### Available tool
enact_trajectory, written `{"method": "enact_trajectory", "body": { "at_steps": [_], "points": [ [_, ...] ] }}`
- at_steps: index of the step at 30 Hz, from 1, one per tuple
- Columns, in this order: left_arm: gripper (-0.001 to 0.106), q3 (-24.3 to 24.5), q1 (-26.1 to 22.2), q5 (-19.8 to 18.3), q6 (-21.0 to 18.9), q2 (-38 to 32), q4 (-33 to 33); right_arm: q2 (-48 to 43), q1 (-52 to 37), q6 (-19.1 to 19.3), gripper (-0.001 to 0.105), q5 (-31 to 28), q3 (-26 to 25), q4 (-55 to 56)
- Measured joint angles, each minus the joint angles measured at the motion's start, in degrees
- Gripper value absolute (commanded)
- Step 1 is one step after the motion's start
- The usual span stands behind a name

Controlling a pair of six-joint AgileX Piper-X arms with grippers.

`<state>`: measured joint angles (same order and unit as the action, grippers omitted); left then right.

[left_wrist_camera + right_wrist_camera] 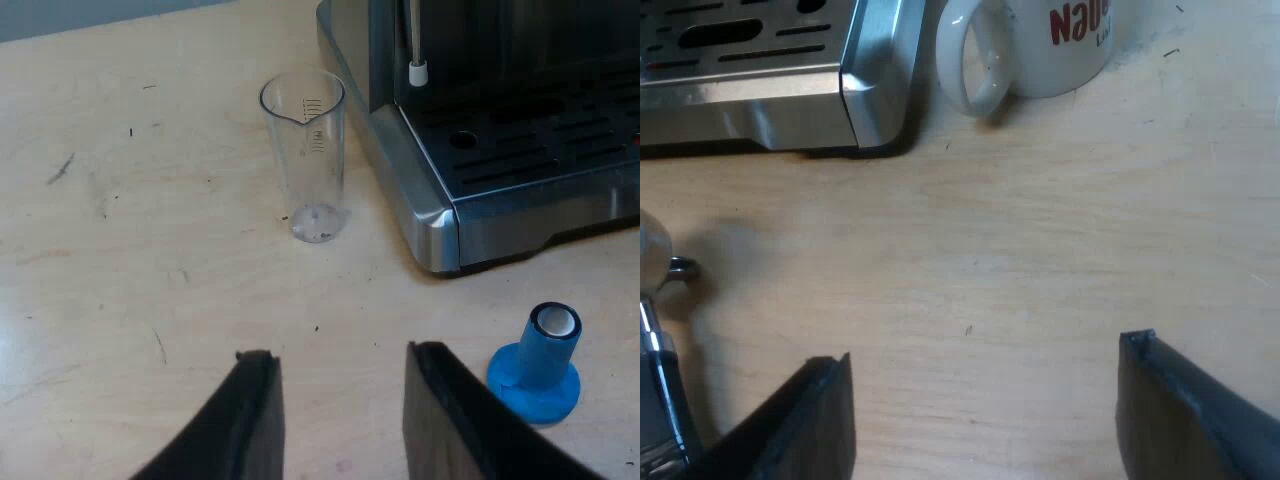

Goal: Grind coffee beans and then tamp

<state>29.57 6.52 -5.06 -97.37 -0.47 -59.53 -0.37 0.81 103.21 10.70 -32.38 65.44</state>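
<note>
My left gripper (340, 355) hangs open over bare wooden table, nothing between its fingers. Ahead of it stands an empty clear measuring glass (307, 155), upright, close to the corner of the espresso machine (520, 150). A blue tamper (540, 362) stands on the table beside one left finger, just off the machine's drip tray. My right gripper (985, 365) is open wide above bare table. The metal holder (655, 300) lies on the table beside one right finger; its round metal head and the start of its shaft show. A white mug (1040, 40) with red lettering stands beyond, next to the machine's base (760, 90).
The machine's steam wand (415, 45) with a white tip hangs over the slotted drip tray (540, 130). The wooden tabletop (1020, 250) stretches between the right gripper and the mug.
</note>
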Motion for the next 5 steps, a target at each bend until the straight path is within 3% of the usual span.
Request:
{"method": "enact_trajectory", "body": {
  "at_steps": [5],
  "points": [
    [0.032,0.0,0.0,0.0,0.0,0.0,0.0,0.0,0.0,-0.1,0.059,0.0,0.0,0.0]
  ]
}}
